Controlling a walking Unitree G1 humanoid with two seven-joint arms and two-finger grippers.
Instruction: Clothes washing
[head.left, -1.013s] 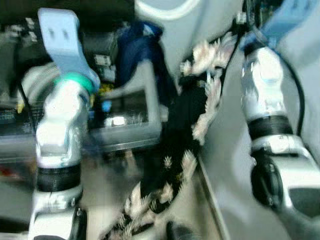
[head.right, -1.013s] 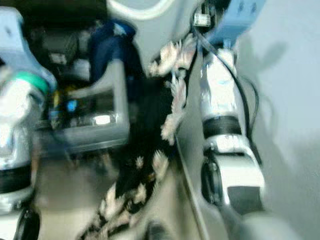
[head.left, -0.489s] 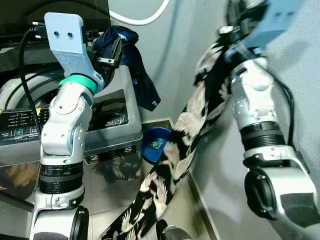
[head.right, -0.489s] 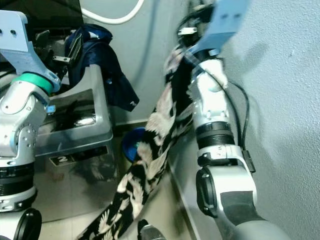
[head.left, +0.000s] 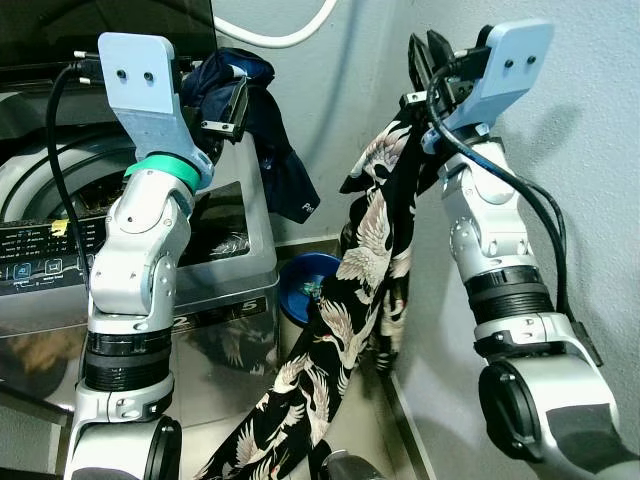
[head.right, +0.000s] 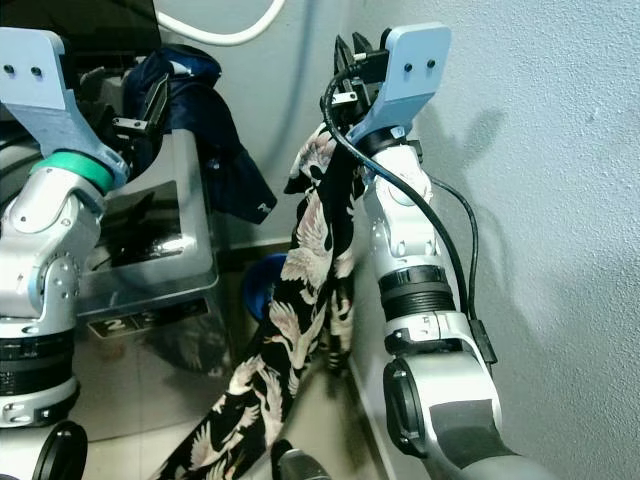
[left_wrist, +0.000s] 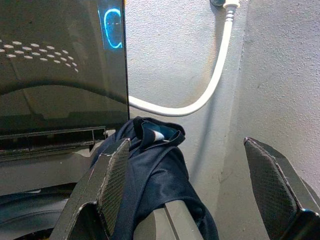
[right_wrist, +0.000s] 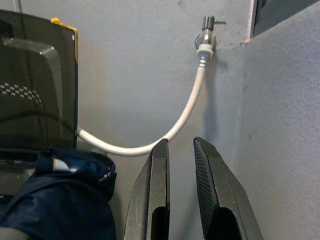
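In the left eye view, the right gripper (head.left: 425, 55), upper right, holds up a black crane-print garment (head.left: 350, 300) that hangs to the floor beside the washing machine (head.left: 215, 260). A navy garment (head.left: 265, 120) drapes over its corner.

In the left wrist view, the left gripper (left_wrist: 192, 185) has its fingers wide apart and empty.

In the right wrist view, the right fingers (right_wrist: 157, 195) are nearly closed.

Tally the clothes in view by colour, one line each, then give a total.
Navy garment draped over the washer's corner: 1
Black garment with white bird print hanging by the right arm: 1
Total: 2
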